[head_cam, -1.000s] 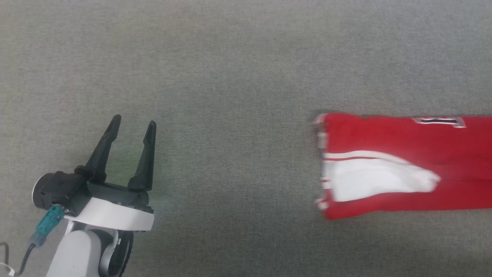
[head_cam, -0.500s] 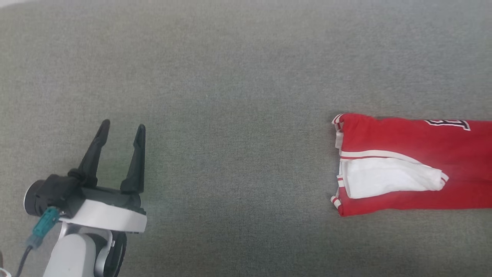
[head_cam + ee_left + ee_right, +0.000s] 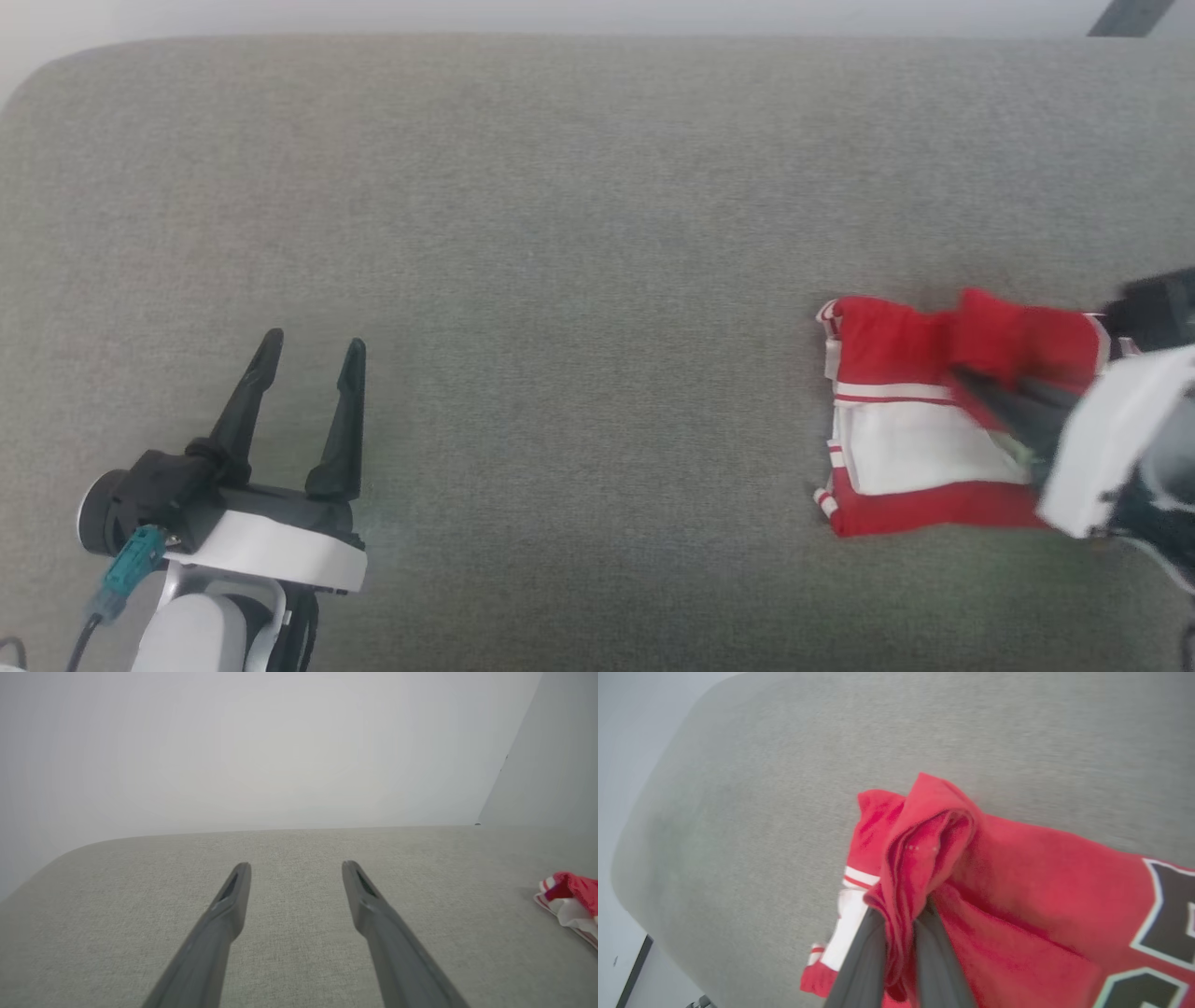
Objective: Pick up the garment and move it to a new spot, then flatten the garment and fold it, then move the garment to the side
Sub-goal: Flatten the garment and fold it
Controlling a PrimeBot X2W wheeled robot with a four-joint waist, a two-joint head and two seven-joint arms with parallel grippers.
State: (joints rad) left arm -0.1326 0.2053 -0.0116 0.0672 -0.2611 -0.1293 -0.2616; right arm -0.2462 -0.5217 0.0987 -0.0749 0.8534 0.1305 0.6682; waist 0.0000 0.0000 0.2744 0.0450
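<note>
The garment [image 3: 896, 439], red with a white sleeve and striped trim, lies at the right of the grey surface. My right gripper [image 3: 966, 378] comes in from the right edge and is blurred; it holds a raised fold of red cloth over the garment. In the right wrist view this gripper [image 3: 901, 910] is shut on a bunch of red fabric of the garment [image 3: 1017, 863], with dark white-outlined lettering [image 3: 1171, 924] at the right. My left gripper [image 3: 313, 343] stands open at the lower left, far from the garment. Its fingers [image 3: 233, 900] are spread above bare surface, and the garment [image 3: 572, 900] shows at the right edge.
The grey fabric surface [image 3: 560, 233] has a rounded far left corner [image 3: 37, 70] and a straight far edge against a pale wall [image 3: 280, 742]. A dark bar [image 3: 1130, 14] pokes in at the top right. Wide bare surface lies between the two grippers.
The head camera has shifted. The garment reached the right edge as a long strip; now my right gripper has come into view, carrying its right end leftward over the rest. The left gripper stays open.
</note>
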